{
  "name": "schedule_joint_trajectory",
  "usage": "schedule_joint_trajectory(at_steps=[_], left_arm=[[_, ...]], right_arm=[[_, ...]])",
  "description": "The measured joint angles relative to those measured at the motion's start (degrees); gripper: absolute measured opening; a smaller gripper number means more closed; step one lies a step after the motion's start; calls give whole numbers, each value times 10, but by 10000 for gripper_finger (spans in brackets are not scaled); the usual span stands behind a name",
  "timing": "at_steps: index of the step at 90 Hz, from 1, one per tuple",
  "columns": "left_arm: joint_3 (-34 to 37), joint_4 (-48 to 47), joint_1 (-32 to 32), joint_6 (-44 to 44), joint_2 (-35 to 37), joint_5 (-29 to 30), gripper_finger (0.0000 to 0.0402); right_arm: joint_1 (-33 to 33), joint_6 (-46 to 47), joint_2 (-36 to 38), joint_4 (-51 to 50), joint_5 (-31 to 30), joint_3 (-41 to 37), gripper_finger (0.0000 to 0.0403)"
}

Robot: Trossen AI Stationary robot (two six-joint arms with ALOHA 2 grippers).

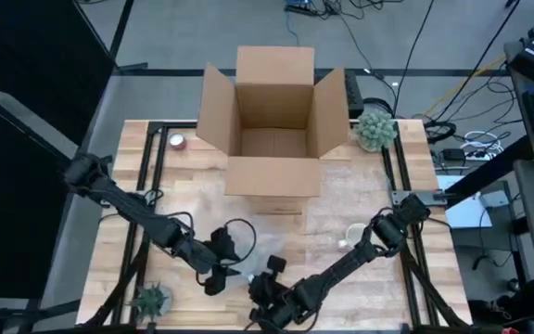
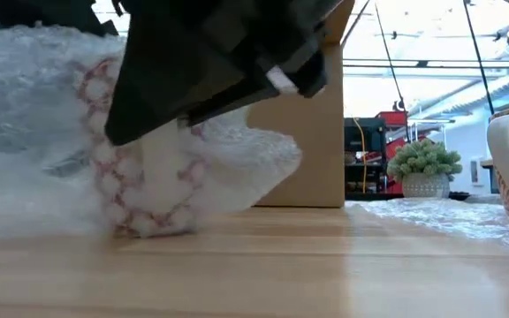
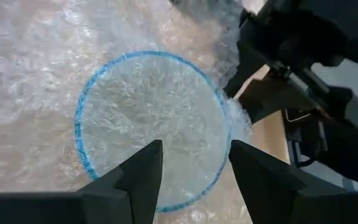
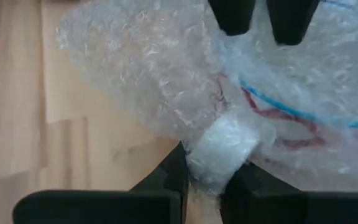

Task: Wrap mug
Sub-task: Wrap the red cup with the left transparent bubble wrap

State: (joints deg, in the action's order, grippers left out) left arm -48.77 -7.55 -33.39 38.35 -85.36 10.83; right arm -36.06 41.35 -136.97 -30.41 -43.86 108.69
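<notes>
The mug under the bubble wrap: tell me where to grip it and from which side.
Grip the wrapped handle, the one lump protruding from the mug; come in level from that side. The right end effector already pinches it. The bubble wrap covers the blue rim.

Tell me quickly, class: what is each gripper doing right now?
Left gripper: open, poised over the bubble-wrapped mug.
Right gripper: closed on the bubble wrap at the mug's side.

Bright, even light; low view glares at the windows, near hand [image 2: 210,62] blurred.
</notes>
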Motion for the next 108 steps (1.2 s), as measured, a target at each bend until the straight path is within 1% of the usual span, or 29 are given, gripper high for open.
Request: schedule_joint_trajectory(at_steps=[13, 24, 35, 44, 54, 67, 77, 84, 88, 98, 108], left_arm=[[-22, -28, 1, -19, -5, -5, 180], [-26, -37, 8, -27, -5, -8, 180], [-26, -51, 18, -28, -4, -7, 180], [-26, -57, 29, -32, -4, -3, 180], [-26, -59, 35, -32, -4, -2, 180], [-26, -58, 38, -32, -4, -2, 180], [-26, -56, 38, -32, -4, -2, 180], [-26, -56, 38, -33, -4, -2, 180], [-26, -55, 38, -33, -4, -2, 180], [-26, -54, 38, -33, -4, -2, 180], [-26, -51, 38, -33, -4, -2, 180]], right_arm=[[0, 5, 2, 0, 7, 0, 42], [-1, 18, 2, 0, 9, -1, 53], [0, 19, 3, 2, 10, -1, 72], [-1, 29, 7, -2, 21, -1, 95], [-1, 33, 19, -4, 51, -2, 126], [-2, 32, 50, -33, 103, -2, 160], [-5, 20, 89, -64, 152, -2, 172], [-6, -6, 121, -74, 189, -1, 173], [-7, -23, 140, -77, 200, -1, 173], [-7, -69, 177, -83, 190, -1, 167], [12, -103, 187, -87, 110, 0, 157]])
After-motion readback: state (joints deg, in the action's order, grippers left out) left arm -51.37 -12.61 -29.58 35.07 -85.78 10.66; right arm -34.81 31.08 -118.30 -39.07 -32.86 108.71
